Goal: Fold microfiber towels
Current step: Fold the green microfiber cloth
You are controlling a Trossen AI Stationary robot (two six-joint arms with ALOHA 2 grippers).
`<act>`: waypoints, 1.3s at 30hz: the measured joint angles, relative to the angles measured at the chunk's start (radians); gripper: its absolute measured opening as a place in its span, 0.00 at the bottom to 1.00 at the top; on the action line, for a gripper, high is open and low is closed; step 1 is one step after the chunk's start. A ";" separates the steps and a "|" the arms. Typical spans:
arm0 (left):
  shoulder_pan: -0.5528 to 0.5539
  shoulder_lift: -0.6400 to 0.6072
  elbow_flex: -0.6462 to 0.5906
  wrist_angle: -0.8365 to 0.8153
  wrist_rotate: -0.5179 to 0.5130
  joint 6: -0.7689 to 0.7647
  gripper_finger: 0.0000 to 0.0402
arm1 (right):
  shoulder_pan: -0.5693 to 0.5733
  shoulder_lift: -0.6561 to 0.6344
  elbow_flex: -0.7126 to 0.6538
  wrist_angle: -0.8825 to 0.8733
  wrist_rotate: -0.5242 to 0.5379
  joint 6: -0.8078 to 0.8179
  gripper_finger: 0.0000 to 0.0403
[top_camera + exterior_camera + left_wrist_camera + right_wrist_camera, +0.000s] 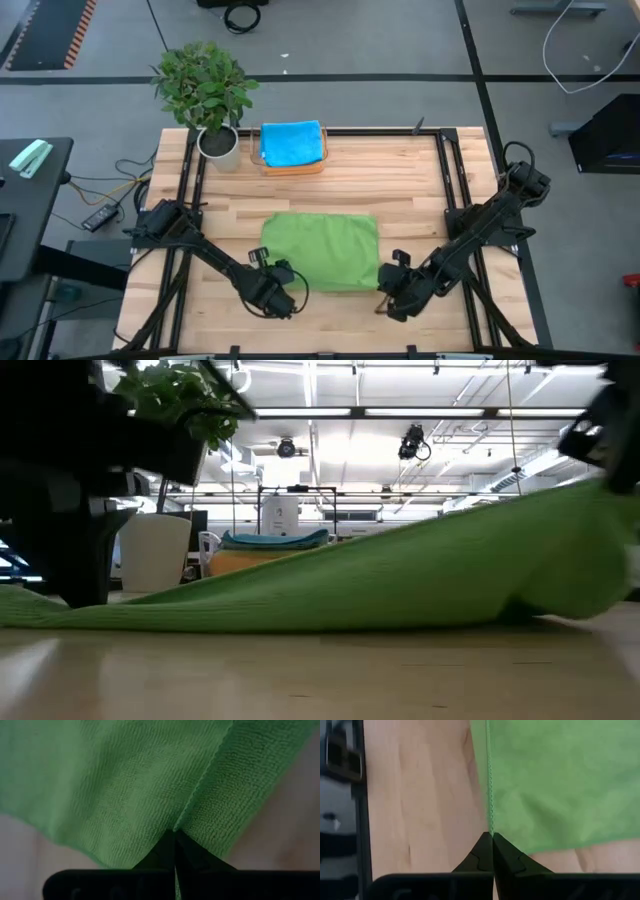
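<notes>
Green towel [322, 248]: I see it lying mid-worktop, apparently not folded yet, near edge toward me.
Left pincer [283, 297]: pressed together on the towel's near left corner; my left wrist view shows the fingertips pinching the green hem.
Right pincer [392, 295]: pressed together on the near right corner, nipping the towel's stitched edge.
Lift: in the low view the right side of the cloth rises off the worktop [420, 190] while the left side lies flat.
Done: a blue towel [291, 143] sits folded on a tray [294, 168] at the far edge, beside a potted plant [207, 92].
Left: I judge the fold not yet begun; the corners must come down flat and release.
</notes>
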 joint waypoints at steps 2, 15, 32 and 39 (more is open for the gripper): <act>0.010 -0.002 -0.019 -0.033 -0.004 0.021 0.01 | -0.030 0.000 0.000 0.032 0.000 -0.015 0.00; -0.049 -0.019 -0.086 -0.285 0.073 0.218 0.03 | -0.157 0.110 0.001 0.522 -0.193 0.035 0.01; -0.068 -0.218 0.207 -0.247 -0.030 0.033 0.54 | -0.303 -0.185 0.000 0.212 -0.523 -0.416 0.40; 0.037 -0.194 0.205 -0.187 -0.145 -0.312 0.52 | -0.452 -0.246 0.000 -0.052 -0.346 -0.408 0.38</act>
